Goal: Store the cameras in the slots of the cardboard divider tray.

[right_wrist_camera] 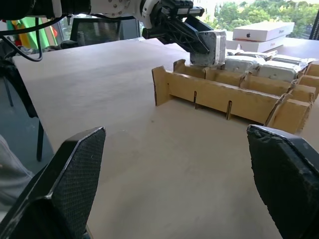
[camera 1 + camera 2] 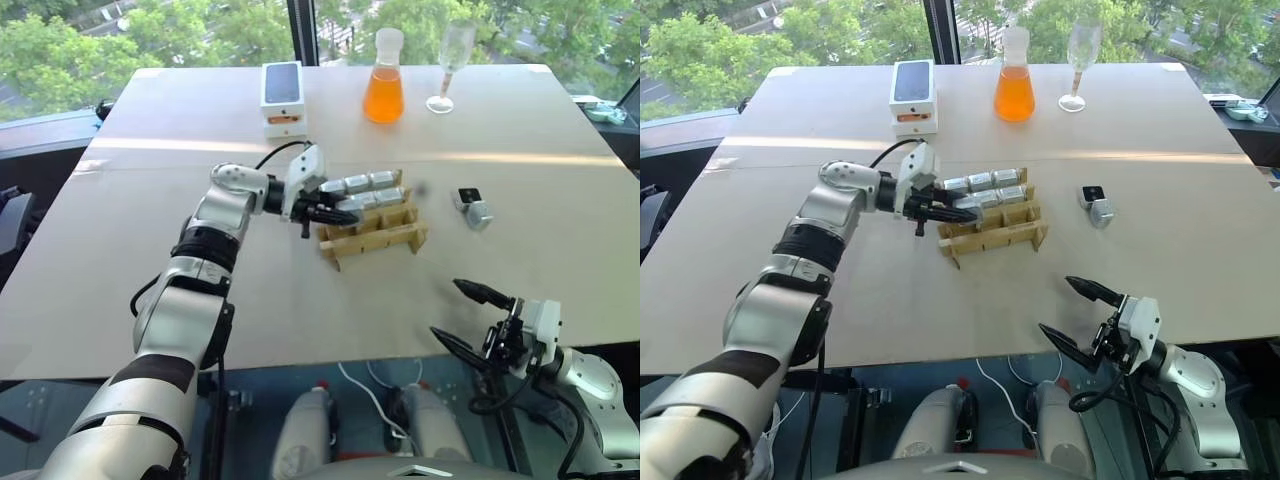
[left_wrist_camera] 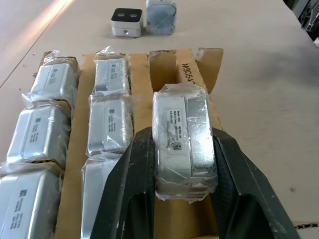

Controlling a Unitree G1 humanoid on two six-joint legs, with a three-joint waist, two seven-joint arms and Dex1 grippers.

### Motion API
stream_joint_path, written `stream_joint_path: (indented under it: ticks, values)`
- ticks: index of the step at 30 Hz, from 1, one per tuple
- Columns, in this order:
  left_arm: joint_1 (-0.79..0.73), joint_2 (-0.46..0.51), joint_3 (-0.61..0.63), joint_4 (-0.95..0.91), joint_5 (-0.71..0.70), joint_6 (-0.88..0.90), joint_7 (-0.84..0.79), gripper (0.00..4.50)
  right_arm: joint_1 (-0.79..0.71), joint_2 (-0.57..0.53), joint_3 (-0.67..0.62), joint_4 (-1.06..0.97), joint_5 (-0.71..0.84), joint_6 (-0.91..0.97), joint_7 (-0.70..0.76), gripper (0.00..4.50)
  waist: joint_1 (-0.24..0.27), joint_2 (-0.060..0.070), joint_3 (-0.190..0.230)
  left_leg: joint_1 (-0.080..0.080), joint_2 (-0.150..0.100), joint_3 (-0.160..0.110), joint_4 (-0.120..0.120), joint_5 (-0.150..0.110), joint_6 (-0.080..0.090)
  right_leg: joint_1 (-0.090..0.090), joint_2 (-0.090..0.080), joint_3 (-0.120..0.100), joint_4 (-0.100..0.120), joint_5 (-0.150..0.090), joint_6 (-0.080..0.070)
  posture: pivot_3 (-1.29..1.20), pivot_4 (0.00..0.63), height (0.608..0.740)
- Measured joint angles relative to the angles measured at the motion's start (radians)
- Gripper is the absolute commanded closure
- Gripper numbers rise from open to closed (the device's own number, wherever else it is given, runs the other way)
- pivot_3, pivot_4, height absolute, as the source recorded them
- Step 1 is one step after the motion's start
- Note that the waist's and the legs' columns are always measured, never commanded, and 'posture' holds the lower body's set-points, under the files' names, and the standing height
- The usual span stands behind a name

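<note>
The left gripper [image 3: 183,199] pinches a plastic-wrapped silver-grey boxy camera [image 3: 184,144] between its two black fingers and holds it over the near row of the tan cardboard divider tray [image 2: 385,240], at the end slot closest to the arm. The right gripper [image 2: 472,315] hangs near the table's front edge, well apart from the tray, its fingers spread wide with nothing between them.

The pale wooden tabletop [image 2: 200,300] carries everything. At its far edge stand a white phone box with a black top [image 2: 283,95], a glass flask of orange liquid [image 2: 384,80] and a clear wine glass [image 2: 448,65]. The tray sits mid-table; its two farther rows look filled with wrapped cameras lying side by side, while the near row appears open apart from the one in hand. To the tray's right, near but not touching it, lie two loose cameras: one with a dark face showing two lenses [image 3: 127,22] and a plain grey one [image 3: 160,16] just beside it.

The step in hand looks like seating the held camera in that near-row slot. Next it likely needs lowering squarely between the cardboard strips, so its wrap does not snag, then the fingers parting. The two loose cameras would follow, probably within the right arm's reach
</note>
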Motion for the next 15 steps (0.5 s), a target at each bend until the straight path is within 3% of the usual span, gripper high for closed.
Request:
stream_joint_path:
  ticks: [6,15]
  values:
    - [0.003,0.038,0.012,0.0,0.01,-0.008,-0.001,3.66,0.0,0.003,0.001,0.0,-0.002,0.0,-0.007,0.02,0.001,0.0,0.0,0.0,0.0,0.0,0.0,0.0,0.0,0.0,0.0,0.0,0.0,0.0,0.0,0.0,0.15,0.74]
    - [0.052,0.021,0.01,-0.061,0.014,-0.011,-0.009,3.66,-0.03,0.003,0.003,0.0,-0.004,0.001,-0.02,0.02,0.002,0.0,0.0,0.0,0.0,0.0,0.0,0.0,0.0,0.0,0.0,0.0,0.0,0.0,0.0,0.0,0.15,0.74]
